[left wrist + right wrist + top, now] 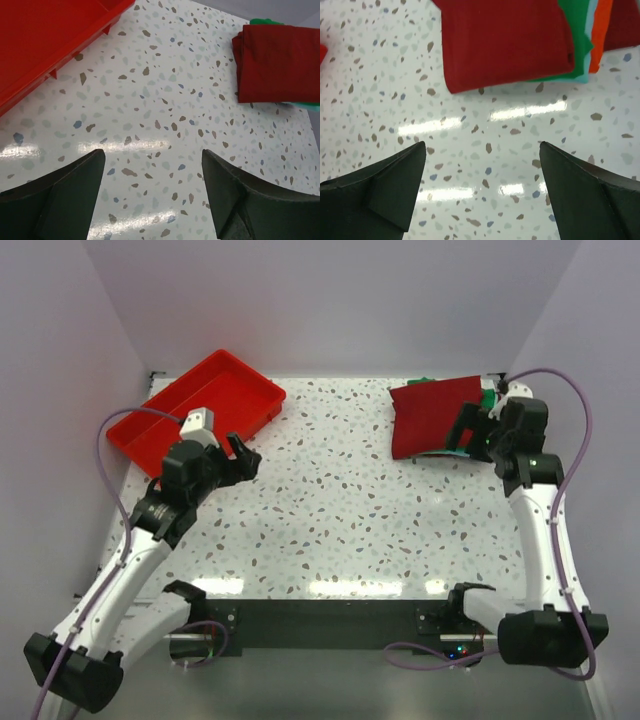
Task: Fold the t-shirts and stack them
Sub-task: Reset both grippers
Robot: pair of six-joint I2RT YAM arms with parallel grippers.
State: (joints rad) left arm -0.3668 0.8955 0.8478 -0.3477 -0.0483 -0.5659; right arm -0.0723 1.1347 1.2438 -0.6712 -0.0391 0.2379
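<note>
both jaw pairs spread wide, empty: left gripper [153, 156] over bare table [165, 90], right gripper [482, 146] near stack. maroon t-shirt [505, 45] folded atop green t-shirt [577, 30] and orange edge [601, 30], table's far right. i judge cloth light, limp, slippery between layers; i'd pinch doubled fold edge.

green shirt [577, 30]: mostly buried under the maroon shirt [505, 45], I only get its edge
orange shirt [602, 25]: just a sliver, rest hidden
maroon shirt: top cut off in my right wrist view
red tray [45, 40]: mostly out of frame, left wrist view
</note>
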